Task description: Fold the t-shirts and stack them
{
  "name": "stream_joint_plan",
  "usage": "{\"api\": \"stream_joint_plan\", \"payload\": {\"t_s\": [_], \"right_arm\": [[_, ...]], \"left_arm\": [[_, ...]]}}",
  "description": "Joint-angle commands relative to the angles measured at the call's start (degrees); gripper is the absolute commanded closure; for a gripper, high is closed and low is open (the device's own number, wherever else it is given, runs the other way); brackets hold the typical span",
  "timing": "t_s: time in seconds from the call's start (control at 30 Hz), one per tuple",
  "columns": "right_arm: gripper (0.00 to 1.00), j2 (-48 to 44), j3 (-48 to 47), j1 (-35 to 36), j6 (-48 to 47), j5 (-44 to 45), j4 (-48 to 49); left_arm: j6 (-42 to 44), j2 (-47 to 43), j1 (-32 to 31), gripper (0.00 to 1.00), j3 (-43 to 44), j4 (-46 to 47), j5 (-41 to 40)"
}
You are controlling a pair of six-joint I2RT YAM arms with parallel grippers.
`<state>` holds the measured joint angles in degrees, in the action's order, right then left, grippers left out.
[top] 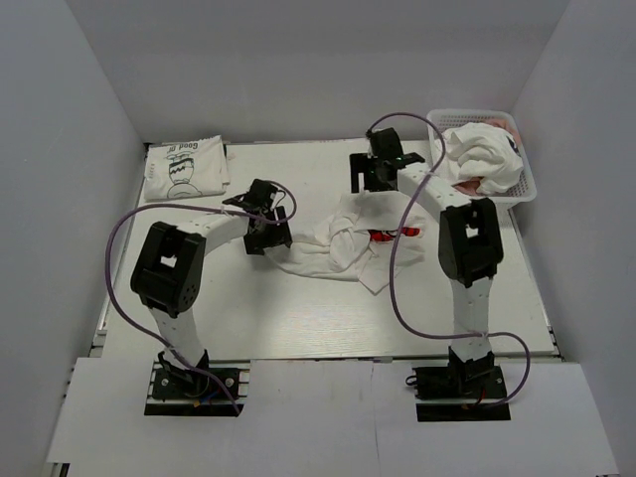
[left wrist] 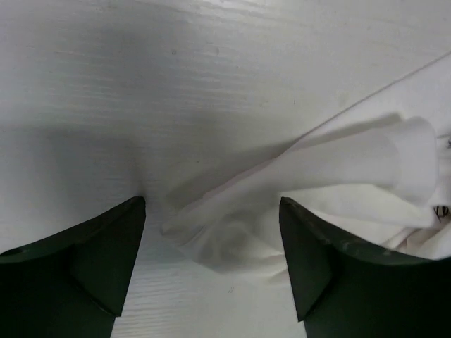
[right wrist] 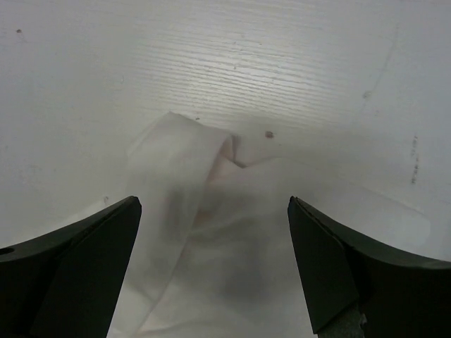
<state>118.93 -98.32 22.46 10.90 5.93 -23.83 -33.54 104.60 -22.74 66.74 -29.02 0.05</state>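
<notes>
A crumpled white t-shirt with red print (top: 343, 243) lies mid-table. My left gripper (top: 270, 237) is open at its left edge; in the left wrist view the cloth's bunched corner (left wrist: 232, 236) lies between the open fingers (left wrist: 106, 260). My right gripper (top: 373, 189) is open over its far edge; in the right wrist view a cloth corner (right wrist: 204, 211) lies between the fingers (right wrist: 331, 267). A folded white t-shirt with black cartoon and lettering (top: 184, 169) lies at the far left. More t-shirts, white with some pink (top: 484, 159), fill the basket.
A white plastic lattice basket (top: 527, 184) stands at the far right corner. White walls enclose the table on three sides. The arms' purple cables loop over the table near each arm.
</notes>
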Motion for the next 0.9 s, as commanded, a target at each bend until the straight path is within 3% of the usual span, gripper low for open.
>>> {"api": "stream_joint_plan", "payload": {"t_s": [0.0, 0.03, 0.07, 0.17, 0.2, 0.27, 0.3, 0.37, 0.4, 0.47, 0.63, 0.77, 0.87], "right_arm": [[0.1, 3.84, -8.26, 2.14, 2.37, 2.32, 0.46], [0.1, 4.98, -9.07, 2.59, 2.72, 2.94, 0.2], [0.1, 8.47, -9.86, 2.76, 3.08, 3.73, 0.19], [0.1, 12.97, -12.94, 3.82, 4.3, 5.66, -0.94], [0.17, 13.6, -13.56, 4.26, 4.66, 6.02, -0.86], [0.34, 14.92, -13.83, 4.7, 5.54, 7.07, 0.1], [0.53, 14.92, -13.91, 4.96, 5.63, 7.68, 0.19], [0.6, 14.66, -13.91, 5.14, 6.07, 10.32, 0.37], [0.7, 14.14, -14.09, 5.23, 6.07, 10.24, 0.28], [1.0, 13.43, -14.35, 4.88, 5.63, 9.45, 0.63], [1.0, -1.58, -4.46, 5.49, 3.43, 11.12, 11.04], [1.0, -21.44, 7.06, 5.32, -0.86, 13.56, 16.35], [1.0, -34.45, 9.46, 5.32, -2.89, 14.54, 17.24]], "left_arm": [[-1.08, 3.41, -1.6, 0.18, 1.19, -2.36, -4.36], [-1.09, 4.03, -1.6, 0.26, 1.2, -2.36, -4.36], [-1.09, 4.65, -2.3, 0.43, 1.81, -2.36, -4.97], [-1.62, 6.05, -2.83, 0.73, 3.39, -2.36, -5.5], [-1.62, 6.06, -2.83, 1.0, 3.4, -2.36, -6.2], [-1.62, 5.19, -3.36, 1.0, 4.01, -2.36, -6.73], [-1.62, 4.57, -3.36, 1.0, 4.01, -2.36, -7.95], [-1.62, 2.64, -3.36, 1.0, 4.01, -2.36, -9.28], [-1.62, 0.37, -3.36, 1.0, 4.01, -2.36, -10.5], [-1.62, -1.93, -3.36, 1.0, 4.01, -2.36, -11.74], [-1.62, -10.71, -3.88, 1.0, 3.4, -4.03, -13.5], [-1.62, -21.87, -3.89, 1.0, 2.08, -5.35, -16.48], [-1.62, -33.02, -3.89, 1.0, 2.08, -5.97, -18.06]]}}
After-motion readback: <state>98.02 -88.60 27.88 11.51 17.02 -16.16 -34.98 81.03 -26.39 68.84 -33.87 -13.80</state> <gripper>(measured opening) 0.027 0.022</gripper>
